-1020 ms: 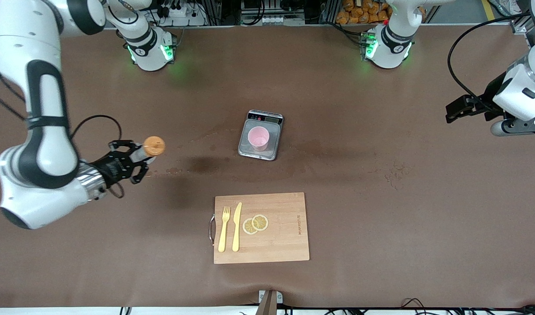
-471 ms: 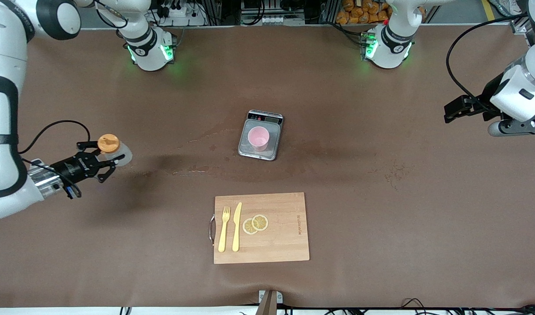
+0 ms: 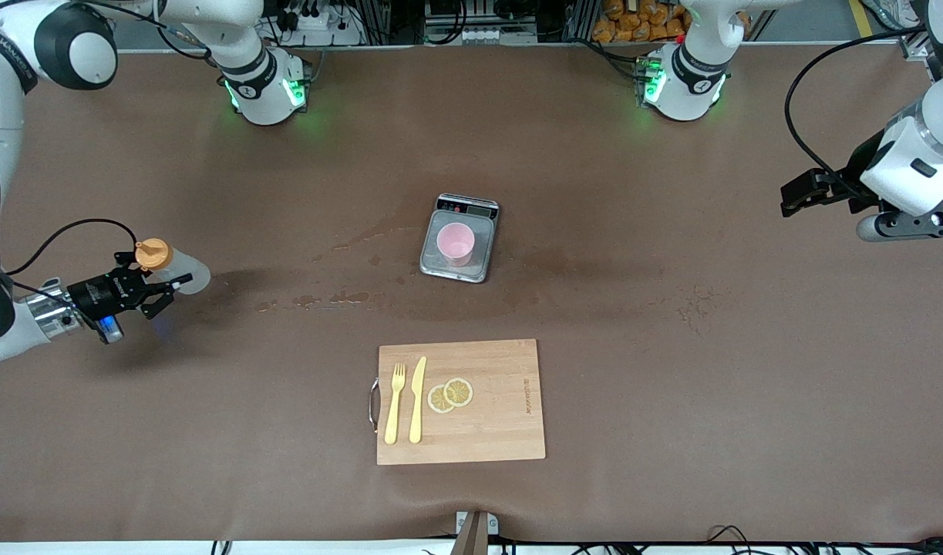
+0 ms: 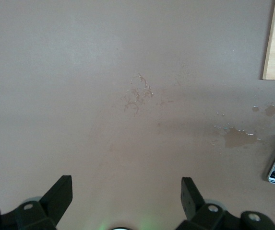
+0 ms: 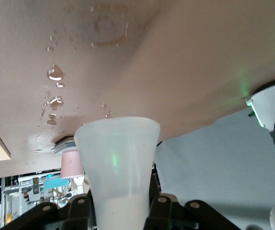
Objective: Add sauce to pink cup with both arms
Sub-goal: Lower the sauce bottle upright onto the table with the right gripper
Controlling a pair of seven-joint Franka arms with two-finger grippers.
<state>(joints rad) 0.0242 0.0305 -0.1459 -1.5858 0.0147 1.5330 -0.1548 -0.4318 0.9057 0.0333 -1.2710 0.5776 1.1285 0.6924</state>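
I read this as the put-down step: the sauce [image 3: 170, 266] is in my right gripper [image 3: 153, 289], clamped around its body. The bottle hangs over bare table well toward the right arm's end from the scale [image 3: 434, 266], held nearly upright with its orange cap [image 3: 153, 253] uppermost in the front view. In the right wrist view the whitish body [image 5: 118, 182] fills the space between the fingers [image 5: 168, 218], and the cup shows small past it.

The pink cup stands upright on the scale, about mid-table, open and apparently empty. The cutting board [image 3: 502, 432] lies nearer the front camera than the scale, with a fork [image 3: 395, 403], a knife [image 3: 417, 399] and two lemon slices [image 3: 450, 395] on it. Some wet marks stain the table near the scale, on the side toward the right arm's end.

My next move, as I judge it, is to lower the bottle to the table at the right arm's end, away from the scale.

The right arm is folded low, wrist turned so the gripper lies almost level. The left gripper [image 4: 126, 194] waits, fingers spread wide and holding nothing, over the table well toward the left arm's end from the scale.
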